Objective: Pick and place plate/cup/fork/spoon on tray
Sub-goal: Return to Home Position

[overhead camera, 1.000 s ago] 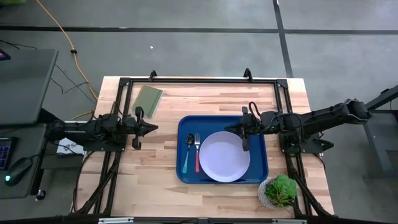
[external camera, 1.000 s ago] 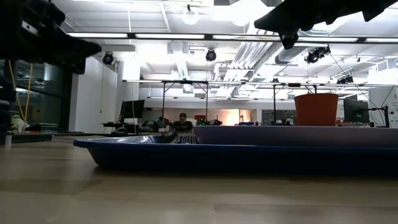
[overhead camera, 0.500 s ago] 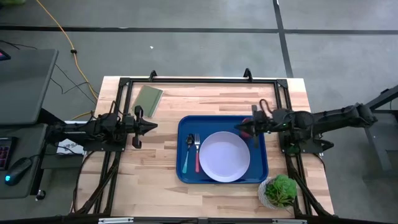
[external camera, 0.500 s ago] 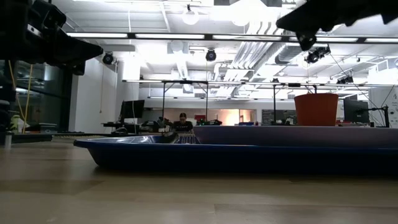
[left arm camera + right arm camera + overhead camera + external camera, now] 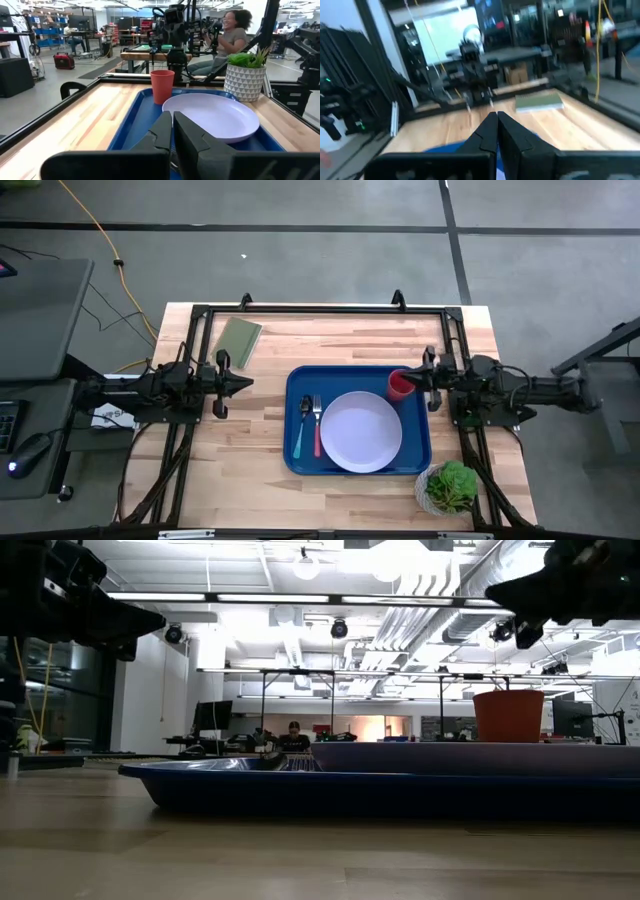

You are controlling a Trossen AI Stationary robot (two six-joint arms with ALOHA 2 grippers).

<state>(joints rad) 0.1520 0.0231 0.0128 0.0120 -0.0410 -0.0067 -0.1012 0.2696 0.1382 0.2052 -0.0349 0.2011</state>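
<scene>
The blue tray (image 5: 296,380) lies on the table. The lavender plate (image 5: 360,430) rests flat in its middle. The pink-handled fork (image 5: 318,428) and the teal-handled spoon (image 5: 299,430) lie side by side in its left part. The red cup (image 5: 400,384) stands upright on its base in the tray's far right corner; it also shows in the left wrist view (image 5: 162,86). My right gripper (image 5: 414,378) is shut and empty, just right of the cup and well above it in the low view (image 5: 495,592). My left gripper (image 5: 248,383) is shut and empty, raised left of the tray.
A flat olive-green rectangle (image 5: 238,340) lies at the table's far left. A potted plant (image 5: 450,488) stands at the near right corner, beside the tray. A black frame runs along the table's edges. People show in the room beyond the table.
My right gripper has drawn back from over the tray's far right part toward the table's right edge, so the red cup now shows uncovered from above. The cup, plate, fork and spoon have stayed where they were.
</scene>
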